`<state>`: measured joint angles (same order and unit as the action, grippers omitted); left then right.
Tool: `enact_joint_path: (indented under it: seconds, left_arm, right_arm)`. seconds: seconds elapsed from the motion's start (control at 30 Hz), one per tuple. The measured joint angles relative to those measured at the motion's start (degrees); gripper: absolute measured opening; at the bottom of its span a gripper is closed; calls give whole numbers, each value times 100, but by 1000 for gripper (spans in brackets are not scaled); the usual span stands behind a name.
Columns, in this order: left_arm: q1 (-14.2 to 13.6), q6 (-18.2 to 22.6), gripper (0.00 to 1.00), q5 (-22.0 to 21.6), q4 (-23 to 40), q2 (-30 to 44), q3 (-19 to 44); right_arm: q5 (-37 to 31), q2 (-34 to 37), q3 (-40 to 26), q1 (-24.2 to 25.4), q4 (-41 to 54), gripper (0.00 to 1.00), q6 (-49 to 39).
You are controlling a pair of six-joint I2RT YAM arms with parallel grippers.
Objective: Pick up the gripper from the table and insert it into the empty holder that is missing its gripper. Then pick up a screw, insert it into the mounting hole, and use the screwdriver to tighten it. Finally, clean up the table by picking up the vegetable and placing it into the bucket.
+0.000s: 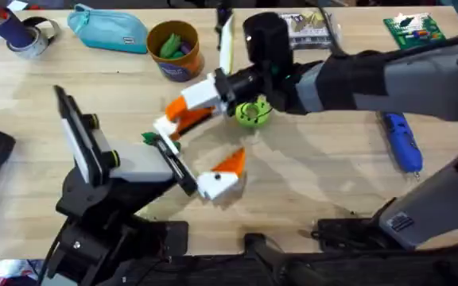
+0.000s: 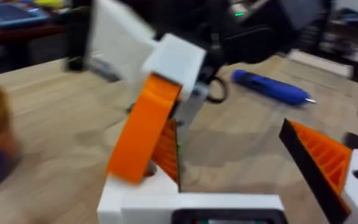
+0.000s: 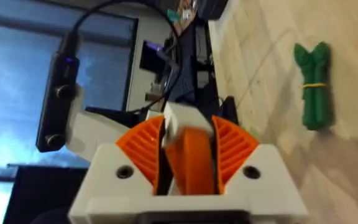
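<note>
The right gripper [image 3: 188,140] is clamped on the gripper [image 1: 188,110]; in the right wrist view its ribbed orange pads [image 3: 143,146] press on either side of the orange part. The right arm reaches across the middle of the desk [image 1: 308,183] from the right side.

The held gripper hangs tilted above the desk. In the overhead view its long axis runs diagonally, with the white block toward the right arm and the orange finger pointing down and to the left at the holder [image 1: 164,129]. In the left wrist view the white block is uppermost and the low orange end is at the holder's white bracket; I cannot tell whether they touch.

The left gripper [image 1: 193,155] stands wide, the holder on one side and its white finger with the orange wedge [image 1: 225,171] well apart on the other.

The green vegetable [image 1: 253,113] lies just beside the right gripper. The screwdriver [image 1: 402,141] lies well to the right, its length running near to far. The bucket [image 1: 175,49] stands upright at the back.
</note>
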<state>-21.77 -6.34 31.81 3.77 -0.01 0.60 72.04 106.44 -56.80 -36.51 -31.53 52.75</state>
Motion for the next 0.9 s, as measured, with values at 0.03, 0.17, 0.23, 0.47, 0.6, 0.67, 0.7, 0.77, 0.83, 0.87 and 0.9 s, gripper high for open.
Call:
enact_joint_path:
  seconds: [0.03,0.17,0.23,0.47,0.6,0.67,0.7,0.77,0.83,0.87,0.9]
  left_arm:
    - [-61,16,992,158,0,0,0]
    - [-86,36,992,463,7,2,0]
    - [-93,38,992,556,7,0,0]
    - [-93,38,992,693,11,0,0]
    - [-93,38,992,732,11,0,0]
    - [-93,38,992,745,13,0,0]
    - [-93,38,992,745,11,0,0]
    - [-93,38,992,747,13,2,0]
    - [-93,38,992,747,13,2,0]
    - [-93,38,992,747,11,0,0]
    - [-93,38,992,748,11,0,0]
  right_arm:
    - [10,6,0,-81,6,494,-6]
    - [50,24,0,-107,6,633,-4]
    - [48,26,2,-19,17,773,8]
    - [45,30,2,272,4,993,-6]
    - [43,30,2,477,78,993,-8]
    - [14,30,0,655,233,993,-22]
    - [-21,30,0,757,350,994,-32]
    - [-108,30,0,981,603,994,-42]
    - [-231,28,0,1185,882,994,-53]
    - [-300,30,-2,1303,1061,994,-49]
    - [-351,31,-2,1366,1121,994,-48]
